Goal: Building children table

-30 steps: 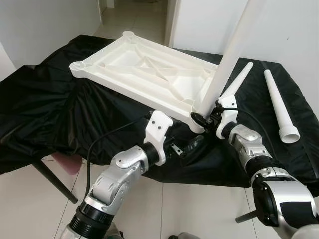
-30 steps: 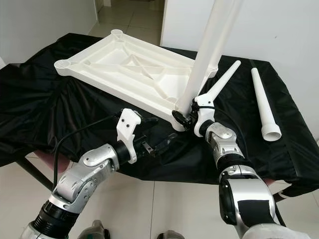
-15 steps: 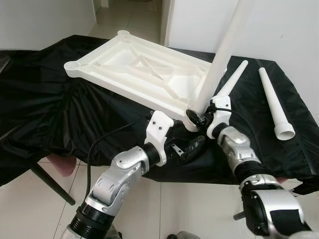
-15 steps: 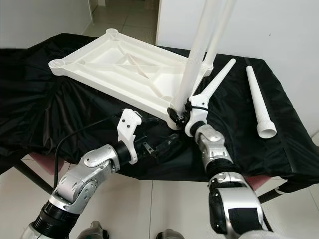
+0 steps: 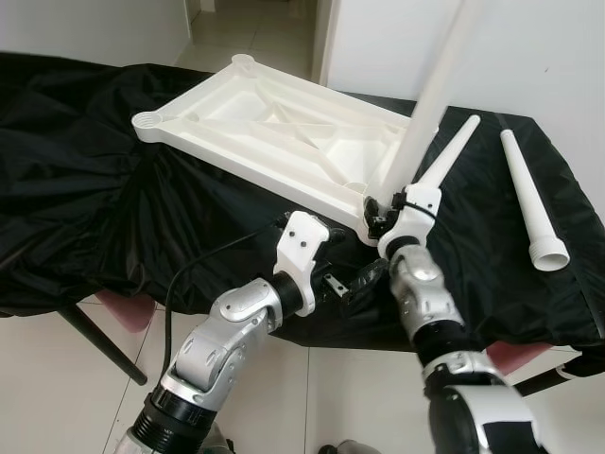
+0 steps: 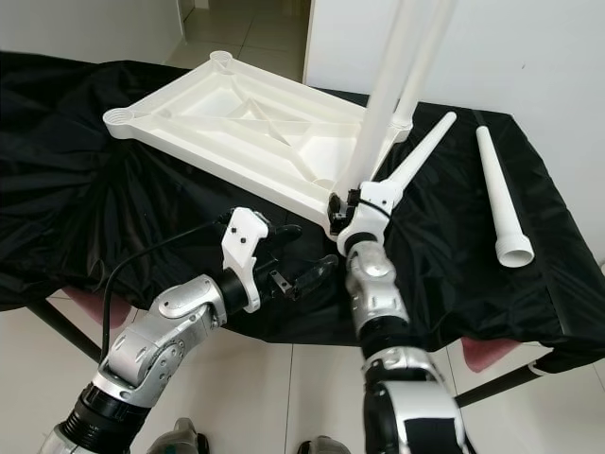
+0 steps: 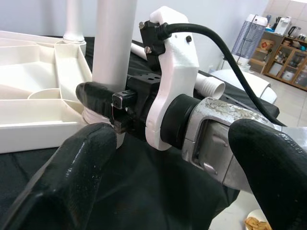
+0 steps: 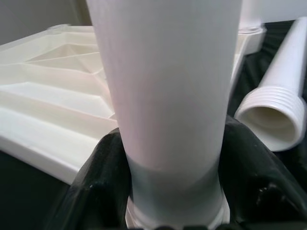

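Left gripper (image 5: pixel 352 282) spread wide, empty, below near table edge. Right gripper (image 5: pixel 380 214) clamped round upright leg (image 5: pixel 425 104) at tabletop (image 5: pixel 274 128) near corner socket. Second leg (image 6: pixel 430 52) stands behind. Two legs (image 5: pixel 531 203) loose on black cloth (image 5: pixel 85 170); two corner sockets unfilled, roughly half done.

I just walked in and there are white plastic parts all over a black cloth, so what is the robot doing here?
It is putting together a small white table. The tabletop lies upside down on a black cloth. The right gripper is shut on an upright table leg near its base, at the tabletop's near corner socket. A second upright leg stands behind it. The left gripper hovers open just below that corner, holding nothing. Two loose legs lie on the cloth to the right.
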Motion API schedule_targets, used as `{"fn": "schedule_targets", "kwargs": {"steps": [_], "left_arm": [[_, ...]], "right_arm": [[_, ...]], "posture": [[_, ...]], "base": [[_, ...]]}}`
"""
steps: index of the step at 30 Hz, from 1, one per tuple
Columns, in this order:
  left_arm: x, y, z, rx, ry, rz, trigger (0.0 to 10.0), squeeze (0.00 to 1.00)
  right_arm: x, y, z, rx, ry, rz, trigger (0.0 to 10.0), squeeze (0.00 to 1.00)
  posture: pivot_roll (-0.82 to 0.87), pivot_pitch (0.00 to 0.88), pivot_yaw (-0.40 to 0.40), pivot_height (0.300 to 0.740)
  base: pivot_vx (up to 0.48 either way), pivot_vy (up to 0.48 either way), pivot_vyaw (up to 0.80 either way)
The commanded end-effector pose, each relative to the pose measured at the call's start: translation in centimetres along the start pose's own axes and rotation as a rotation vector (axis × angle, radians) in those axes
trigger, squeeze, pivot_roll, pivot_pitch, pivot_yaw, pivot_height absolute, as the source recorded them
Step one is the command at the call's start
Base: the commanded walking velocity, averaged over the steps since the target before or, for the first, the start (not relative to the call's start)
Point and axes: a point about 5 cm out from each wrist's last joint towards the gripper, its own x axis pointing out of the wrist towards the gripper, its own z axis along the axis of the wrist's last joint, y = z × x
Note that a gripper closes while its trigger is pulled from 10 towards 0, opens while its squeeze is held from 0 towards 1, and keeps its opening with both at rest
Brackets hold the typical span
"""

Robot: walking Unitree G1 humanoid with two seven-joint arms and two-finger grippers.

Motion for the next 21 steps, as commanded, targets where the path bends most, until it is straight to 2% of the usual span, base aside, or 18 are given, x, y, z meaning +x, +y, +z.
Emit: {"fn": "schedule_targets", "kwargs": {"steps": [1,6,20,21], "left_arm": [[-0.1,-0.3,0.0,-0.004,0.008,-0.03,10.0,0.0],[-0.1,-0.3,0.0,-0.004,0.008,-0.031,10.0,0.0],[-0.1,-0.4,-0.1,-0.005,0.009,-0.032,10.0,0.0],[-0.1,-0.4,-0.1,-0.004,0.008,-0.033,10.0,0.0]], "right_arm": [[-0.6,-1.4,-0.4,0.004,0.011,-0.153,10.0,0.0],[-1.0,-0.5,-0.2,0.031,0.001,-0.194,10.0,0.0],[-1.5,0.3,-0.3,0.016,0.019,-0.173,10.0,0.0],[-1.7,0.5,0.0,0.035,-0.002,-0.133,10.0,1.0]], "posture": [[0.07,0.037,-0.051,0.74],[0.08,0.035,-0.053,0.74],[0.08,0.024,-0.06,0.74],[0.08,0.024,-0.06,0.74]], "base": [[0.0,0.0,0.0],[0.0,0.0,0.0],[0.0,0.0,0.0],[0.0,0.0,0.0]]}}
